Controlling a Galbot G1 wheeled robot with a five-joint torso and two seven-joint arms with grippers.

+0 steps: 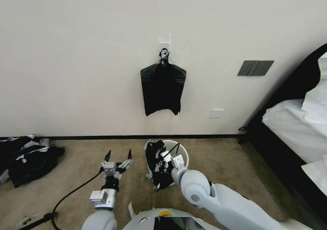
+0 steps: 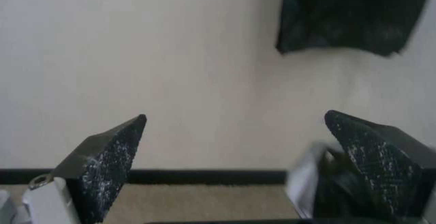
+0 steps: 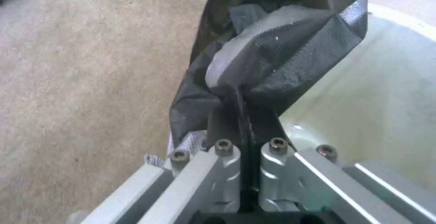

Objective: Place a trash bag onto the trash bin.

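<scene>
The right gripper [image 3: 243,98] had its fingers pinched tight together on a fold of the thin glossy black plastic trash bag [image 1: 157,165], right at the left rim of the small round cream-white plastic trash bin [image 1: 180,153]. The bag hung bunched over that rim, partly draped down the bin's outside toward the beige carpet [image 1: 81,162], the bin's far side bare. The left gripper [image 1: 118,155] stood apart to the bin's left, its two dark fingers [image 2: 109,162] spread wide, holding nothing, with open carpet around it. A flat black bag bundle [image 1: 162,88] hung on the wall above; a black-and-white cloth heap [image 1: 27,156] lay far left.
</scene>
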